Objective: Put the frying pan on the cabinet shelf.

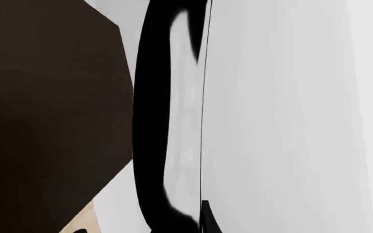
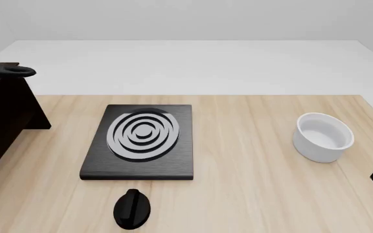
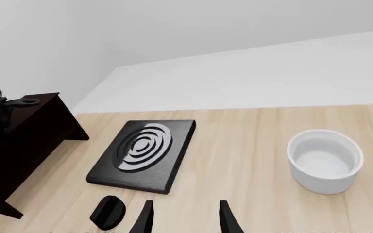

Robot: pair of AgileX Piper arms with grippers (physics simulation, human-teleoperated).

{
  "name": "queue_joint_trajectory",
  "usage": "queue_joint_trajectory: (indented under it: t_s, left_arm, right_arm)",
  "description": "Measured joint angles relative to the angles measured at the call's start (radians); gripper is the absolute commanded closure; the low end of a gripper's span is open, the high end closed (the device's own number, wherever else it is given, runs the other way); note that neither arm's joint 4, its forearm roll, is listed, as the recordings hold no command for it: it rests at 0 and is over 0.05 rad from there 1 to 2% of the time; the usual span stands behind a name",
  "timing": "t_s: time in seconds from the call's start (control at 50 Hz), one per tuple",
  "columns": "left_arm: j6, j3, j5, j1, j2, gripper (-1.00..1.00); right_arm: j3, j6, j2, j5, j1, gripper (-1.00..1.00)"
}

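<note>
right tool (image 3: 185,218) parted, frying pan (image 2: 8,71) handle loop rightward atop cabinet shelf (image 2: 5,116)

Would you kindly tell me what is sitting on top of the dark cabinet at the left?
A black looped handle end pokes out over the cabinet top, likely the frying pan's. The pan body is cut off by the front view's edge, so how it rests cannot be seen.
</note>
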Motion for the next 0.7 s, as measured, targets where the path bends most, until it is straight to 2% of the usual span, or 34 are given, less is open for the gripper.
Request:
queue_joint_trajectory:
  t_s: [0.34,0.7]
  left_arm:
    - [-0.064,0.017,-0.063,0.044,0.086,1.00]
    - [-0.095,0.039,-0.093,0.052,0.120,1.00]
  right_arm:
    - [0.018,0.007,-0.015,0.003,-0.003,-1.00]
    - [0.037,0.012,-0.022,-0.001,-0.007,-1.00]
